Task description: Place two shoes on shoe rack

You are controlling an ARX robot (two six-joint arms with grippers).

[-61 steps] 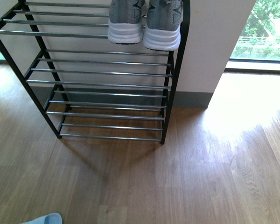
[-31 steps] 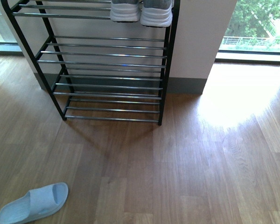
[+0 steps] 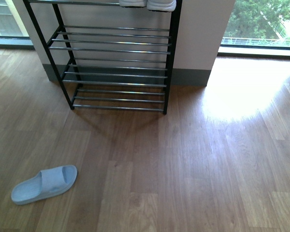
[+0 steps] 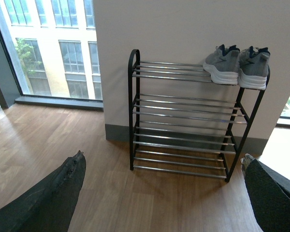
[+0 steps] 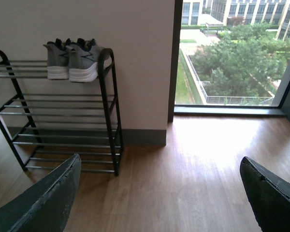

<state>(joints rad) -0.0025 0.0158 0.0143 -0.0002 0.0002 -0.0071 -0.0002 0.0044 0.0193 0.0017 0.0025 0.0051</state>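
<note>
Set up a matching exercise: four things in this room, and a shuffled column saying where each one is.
Things:
1. sneakers
2. slipper
3. shoe rack
4. trees

Places:
A. lying alone on the floor, apart from the rack
B. outside the window
C. standing against the white wall
D. on the rack's top shelf, at one end

Pairs: 1-D, 2-A, 3-C, 4-B

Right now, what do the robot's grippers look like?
The left gripper and right gripper each show just two broad, tapering fingers, matte dark grey with a rough, scuffed surface. No cables or markings visible; the front view shows neither arm.
</note>
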